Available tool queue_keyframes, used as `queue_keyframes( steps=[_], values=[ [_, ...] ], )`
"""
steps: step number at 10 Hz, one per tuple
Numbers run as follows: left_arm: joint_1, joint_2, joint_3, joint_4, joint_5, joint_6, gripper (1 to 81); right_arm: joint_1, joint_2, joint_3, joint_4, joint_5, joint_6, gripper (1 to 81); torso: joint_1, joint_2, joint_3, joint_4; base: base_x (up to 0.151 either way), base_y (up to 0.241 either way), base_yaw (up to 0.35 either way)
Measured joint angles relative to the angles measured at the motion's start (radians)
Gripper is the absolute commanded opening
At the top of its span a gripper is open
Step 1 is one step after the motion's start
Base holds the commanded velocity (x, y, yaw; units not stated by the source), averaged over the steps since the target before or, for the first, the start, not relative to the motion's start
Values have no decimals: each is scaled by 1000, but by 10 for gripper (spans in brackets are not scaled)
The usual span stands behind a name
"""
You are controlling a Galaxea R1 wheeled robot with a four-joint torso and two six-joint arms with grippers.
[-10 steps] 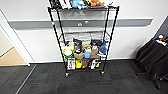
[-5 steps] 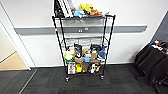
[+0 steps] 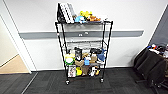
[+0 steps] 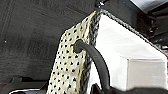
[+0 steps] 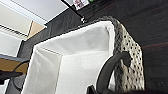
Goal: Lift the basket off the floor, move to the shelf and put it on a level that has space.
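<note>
My jaws are closed on the basket at both wrists. Beside my left wrist hangs the basket (image 4: 125, 50), its dark handle (image 4: 95, 57) looping from the speckled side; my right wrist sees its white lining above dark carpet (image 5: 155, 27). Ahead, the shelf (image 3: 83, 50) stands against the white wall (image 3: 130, 15), books (image 3: 65, 11) and plush toys (image 3: 87, 16) on top, its second level (image 3: 83, 43) bare.
</note>
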State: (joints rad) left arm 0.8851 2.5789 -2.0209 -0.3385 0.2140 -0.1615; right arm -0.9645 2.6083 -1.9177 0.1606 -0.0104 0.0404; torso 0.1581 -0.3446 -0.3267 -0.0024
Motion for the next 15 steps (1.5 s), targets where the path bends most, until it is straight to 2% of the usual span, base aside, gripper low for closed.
queue_keyframes(
  steps=[6,8,10,12,15],
  values=[
    [5,4,0,0,-3,0,10,-6,-3,0,0,10,0,10,-129,204,2,0,0,0,0],
    [8,5,0,0,0,0,10,-6,-3,1,0,10,0,10,-142,265,2,0,0,0,0],
    [-5,8,0,0,-8,1,10,3,-4,1,0,27,1,10,-144,283,5,0,0,0,0],
    [3,8,0,0,-5,4,10,-10,-5,1,0,26,1,10,-145,288,45,0,0,0,0],
    [14,9,4,1,4,5,10,-24,-6,1,0,17,1,10,-146,288,146,0,0,0,0]
  ],
)
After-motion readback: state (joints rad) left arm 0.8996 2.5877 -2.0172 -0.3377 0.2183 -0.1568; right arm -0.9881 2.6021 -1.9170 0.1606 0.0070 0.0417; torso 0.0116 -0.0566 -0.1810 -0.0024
